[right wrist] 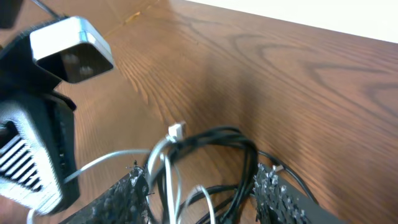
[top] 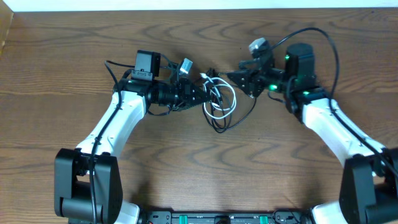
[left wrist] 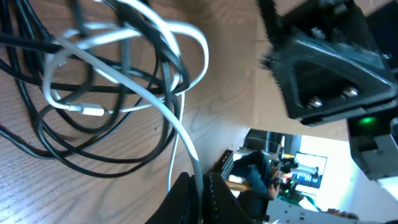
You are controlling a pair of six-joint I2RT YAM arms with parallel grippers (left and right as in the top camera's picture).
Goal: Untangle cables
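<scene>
Left fingers [left wrist: 199,194] are pinched closed on the white cable [left wrist: 196,165] at the tangle's 9 o'clock edge. Right fingers [top: 239,77] are spread wide at its 2 o'clock, with black cables [right wrist: 214,133] between them. The tangle hangs toward 12 o'clock above the tabletop [top: 186,168].

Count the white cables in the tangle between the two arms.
1. The white cable hangs looped among black cables above mid-table, with one stretch pinched in the left fingers. Another could be hidden underneath.
</scene>
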